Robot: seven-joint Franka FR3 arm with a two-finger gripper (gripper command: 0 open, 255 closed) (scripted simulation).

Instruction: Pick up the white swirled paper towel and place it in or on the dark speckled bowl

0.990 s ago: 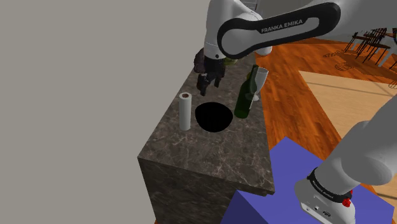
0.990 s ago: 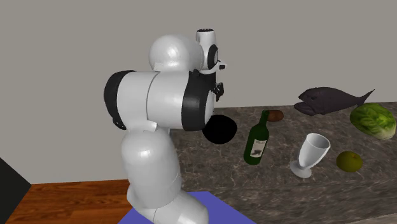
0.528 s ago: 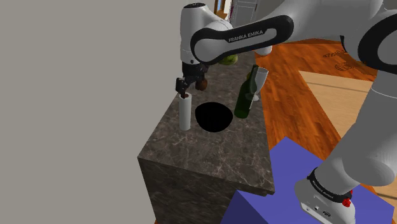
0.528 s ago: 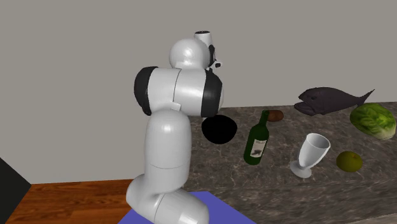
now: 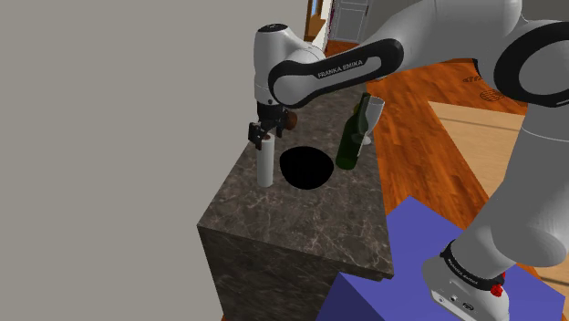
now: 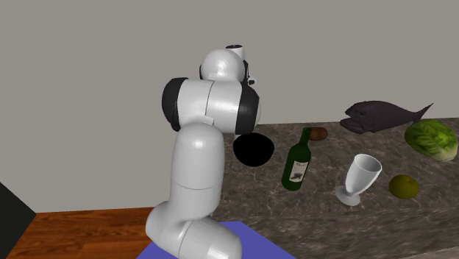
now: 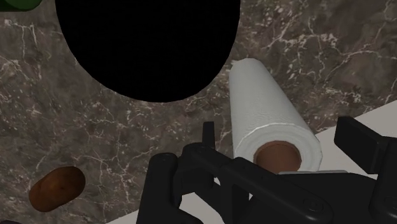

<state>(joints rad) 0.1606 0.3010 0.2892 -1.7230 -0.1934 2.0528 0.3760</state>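
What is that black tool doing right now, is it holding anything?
The tool: open, holding nothing; its fingers stand apart on either side of the white paper towel roll.

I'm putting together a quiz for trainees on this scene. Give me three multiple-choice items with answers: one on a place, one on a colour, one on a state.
1. Where is the paper towel roll?
A) on the counter, beside the bowl
B) inside the bowl
C) on the floor

2. What colour is the bottle?
A) red
B) blue
C) green

3. How is the gripper?
A) shut on the roll
B) open above the roll's top
C) open inside the bowl

Answers:
1 A: the roll stands upright on the counter next to the bowl.
2 C: the bottle is dark green in the shoulder view.
3 B: in the wrist view the fingers stand apart, with the roll's top between them.
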